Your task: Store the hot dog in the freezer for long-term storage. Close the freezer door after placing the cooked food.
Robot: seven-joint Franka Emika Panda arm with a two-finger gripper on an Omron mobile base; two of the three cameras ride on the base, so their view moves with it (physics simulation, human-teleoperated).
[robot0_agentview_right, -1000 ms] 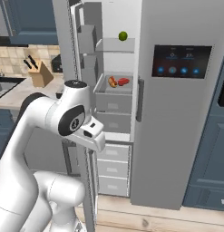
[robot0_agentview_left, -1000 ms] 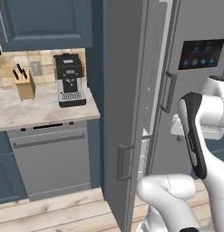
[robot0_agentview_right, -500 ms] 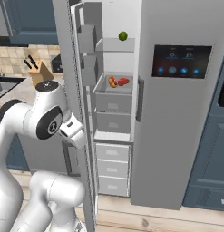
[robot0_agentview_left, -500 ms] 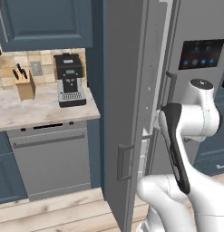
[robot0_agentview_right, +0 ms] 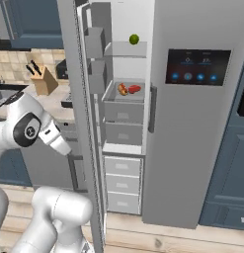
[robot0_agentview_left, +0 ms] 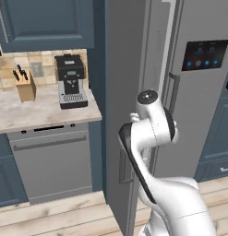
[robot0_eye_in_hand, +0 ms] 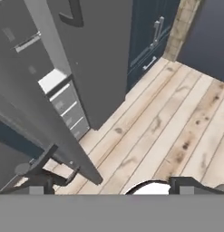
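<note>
In the left base view, the freezer door (robot0_agentview_left: 127,115) is seen from its outer side, standing open and tall and grey, with the white arm (robot0_agentview_left: 150,138) bent just in front of it. A door with a dark display panel (robot0_agentview_left: 205,55) is seen to the right. On the left, a coffee machine (robot0_agentview_left: 70,82) and a knife block (robot0_agentview_left: 25,87) are set on the pale surface (robot0_agentview_left: 37,113), with a grey dishwasher (robot0_agentview_left: 53,163) under it. In the right base view, the freezer (robot0_agentview_right: 124,128) is seen open, with white shelves and drawers inside. The hot dog (robot0_agentview_right: 123,89) is found in an upper drawer, just beside a red lumpy thing (robot0_agentview_right: 135,89). A small green fruit (robot0_agentview_right: 134,39) is placed on the shelf above them. The edge of the open door runs down the left of the freezer, and the arm is seen to the left of that edge. In the hand view, the camera is pointed down at the wooden floor (robot0_eye_in_hand: 177,122). The lower white drawers (robot0_eye_in_hand: 68,106) of the freezer are seen at the left, and the bottom of the open door is seen across the lower left. The gripper (robot0_eye_in_hand: 109,185) is spread wide, one finger at each side of the bottom edge, and nothing is held between them.
</note>
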